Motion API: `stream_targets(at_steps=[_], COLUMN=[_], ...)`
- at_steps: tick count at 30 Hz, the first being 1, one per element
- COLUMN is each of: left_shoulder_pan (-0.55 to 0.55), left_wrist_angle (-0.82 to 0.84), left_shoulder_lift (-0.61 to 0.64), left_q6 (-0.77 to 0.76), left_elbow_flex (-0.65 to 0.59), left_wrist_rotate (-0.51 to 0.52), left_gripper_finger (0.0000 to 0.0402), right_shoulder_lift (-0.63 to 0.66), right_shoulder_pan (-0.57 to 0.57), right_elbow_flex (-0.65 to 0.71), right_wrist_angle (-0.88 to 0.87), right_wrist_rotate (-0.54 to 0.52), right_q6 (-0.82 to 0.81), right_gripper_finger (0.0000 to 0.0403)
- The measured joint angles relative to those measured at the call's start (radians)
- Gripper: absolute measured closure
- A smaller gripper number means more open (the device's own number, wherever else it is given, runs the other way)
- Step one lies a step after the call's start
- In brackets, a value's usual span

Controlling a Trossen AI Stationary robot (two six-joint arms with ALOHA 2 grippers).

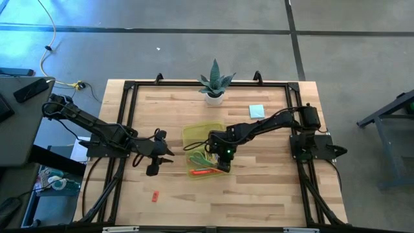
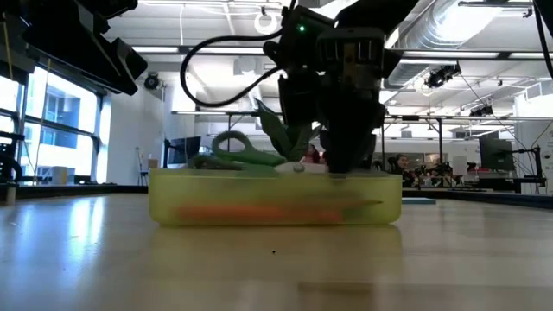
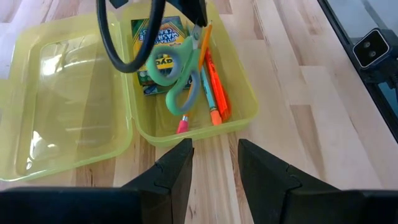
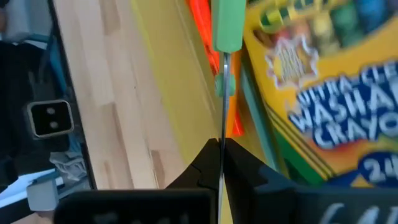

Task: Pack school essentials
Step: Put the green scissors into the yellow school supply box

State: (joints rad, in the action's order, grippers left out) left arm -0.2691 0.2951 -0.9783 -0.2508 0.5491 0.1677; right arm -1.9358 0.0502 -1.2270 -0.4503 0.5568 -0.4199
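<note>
The open yellow-green case (image 1: 202, 139) (image 3: 239, 118) lies mid-table with its lid (image 3: 62, 99) flat beside it. Inside are a crayon box (image 3: 155, 31) (image 4: 311, 93), green-handled scissors (image 3: 171, 68) and orange pens (image 3: 214, 87). My right gripper (image 1: 224, 158) (image 4: 221, 146) reaches down into the case (image 2: 276, 199), shut on the blades of the green-handled scissors (image 4: 227, 25). My left gripper (image 1: 158, 162) (image 3: 214, 165) hangs open over bare wood just left of the case. A tiny red eraser (image 1: 155, 195) lies near the table's near edge, and a light-blue notepad (image 1: 257, 110) toward the far right. My right gripper pinches the green-handled scissors by their blade end (image 4: 222, 124) between its two shut fingertips. The fingers come from above, pointing down into the case. The scissors run on from the fingers, green handles outward, above the orange pens; whether their far end rests there I cannot tell.
A spiky potted plant (image 1: 215, 84) stands at the table's far edge behind the case. A black frame rail (image 1: 126, 116) runs along the table's sides. Bare wood lies near the eraser and right of the case.
</note>
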Motion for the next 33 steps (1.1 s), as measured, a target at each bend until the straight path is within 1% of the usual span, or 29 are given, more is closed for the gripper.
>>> stream_targets(at_steps=[2,10,13,16,24,27,33], left_shoulder_pan=[0.000,0.000,0.000,0.000,0.000,0.000,0.000], left_wrist_angle=[0.000,0.000,0.000,0.000,0.000,0.000,0.000], left_shoulder_lift=[0.000,0.000,0.000,0.000,0.000,0.000,0.000], left_q6=[0.000,0.000,0.000,0.000,0.000,0.000,0.000], left_elbow_flex=[0.000,0.000,0.000,0.000,0.000,0.000,0.000], left_wrist_rotate=[0.000,0.000,0.000,0.000,0.000,0.000,0.000], left_gripper_finger=[0.0282,0.0282,0.0282,0.0282,0.0282,0.0282,0.0282], right_shoulder_lift=[0.000,0.000,0.000,0.000,0.000,0.000,0.000], right_shoulder_pan=[0.000,0.000,0.001,0.001,-0.002,-0.009,-0.011], right_elbow_flex=[0.000,0.000,0.000,0.000,0.000,-0.001,-0.001], right_wrist_angle=[0.022,0.022,0.022,0.022,0.015,-0.014,-0.068], right_wrist_rotate=[0.000,-0.012,-0.033,-0.033,-0.030,-0.028,-0.024], right_q6=[-0.001,0.000,0.001,0.001,0.001,-0.001,0.001], right_gripper_finger=[0.0403,0.0403,0.0401,0.0389,0.0336,0.0329,0.0328])
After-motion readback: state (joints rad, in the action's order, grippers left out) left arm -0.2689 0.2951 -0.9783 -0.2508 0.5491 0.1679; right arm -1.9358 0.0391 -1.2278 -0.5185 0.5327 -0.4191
